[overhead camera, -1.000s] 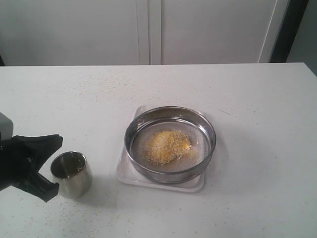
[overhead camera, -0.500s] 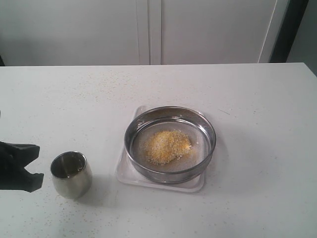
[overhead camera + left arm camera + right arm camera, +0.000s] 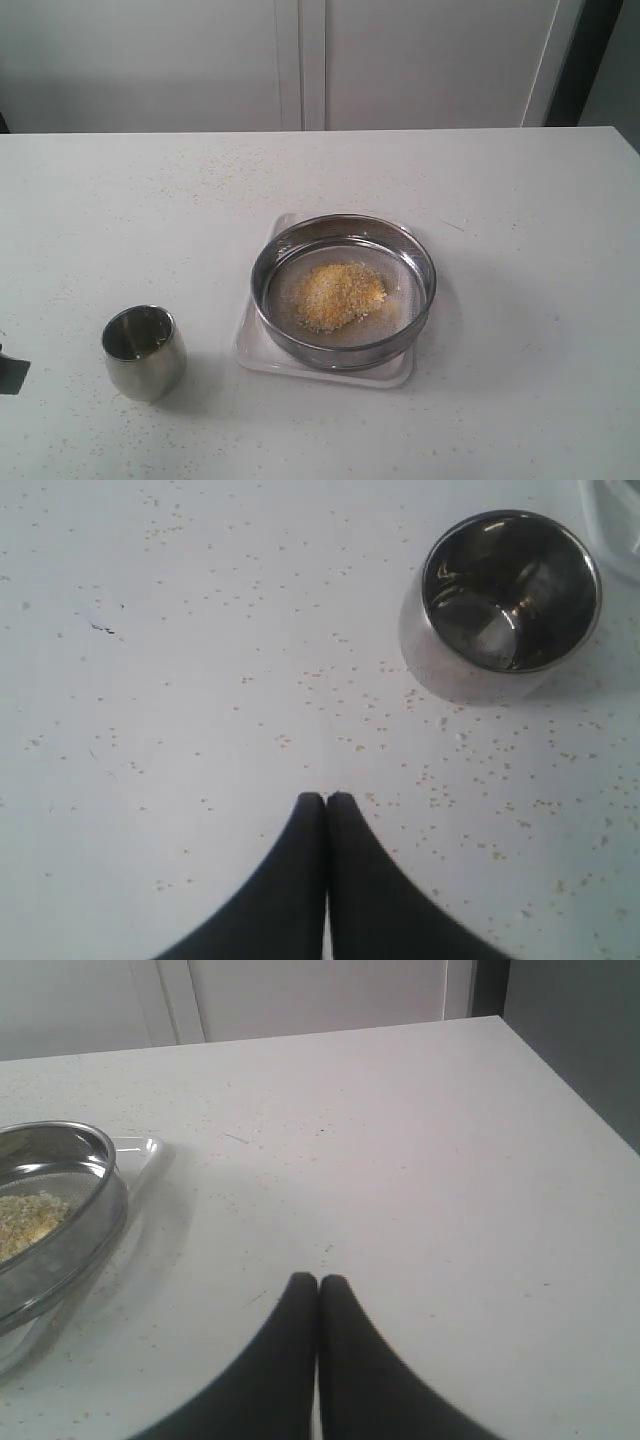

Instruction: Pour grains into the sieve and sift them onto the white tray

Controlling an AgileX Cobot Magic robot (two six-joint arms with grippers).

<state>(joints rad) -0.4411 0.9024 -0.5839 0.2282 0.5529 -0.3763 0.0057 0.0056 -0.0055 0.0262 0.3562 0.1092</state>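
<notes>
The steel sieve (image 3: 344,290) rests on the white tray (image 3: 262,355) at the table's middle. A yellow heap of grains (image 3: 336,295) lies on its mesh. In the right wrist view the sieve (image 3: 70,1230) with grains (image 3: 25,1222) and a tray corner (image 3: 148,1150) show at one side. My left gripper (image 3: 325,798) is shut and empty over bare table, apart from the small steel cup (image 3: 505,595). In the exterior view only a dark tip of the left gripper (image 3: 10,372) shows at the left edge. My right gripper (image 3: 318,1280) is shut and empty, apart from the sieve.
The small steel cup (image 3: 145,352) stands upright and empty at the front left of the white table (image 3: 500,200). Stray grains (image 3: 440,780) are scattered on the table near the cup. White cabinet doors (image 3: 300,60) stand behind the table.
My left gripper has drawn back to the left, away from the cup, and is almost out of the exterior view. Cup, sieve and tray have not moved.
</notes>
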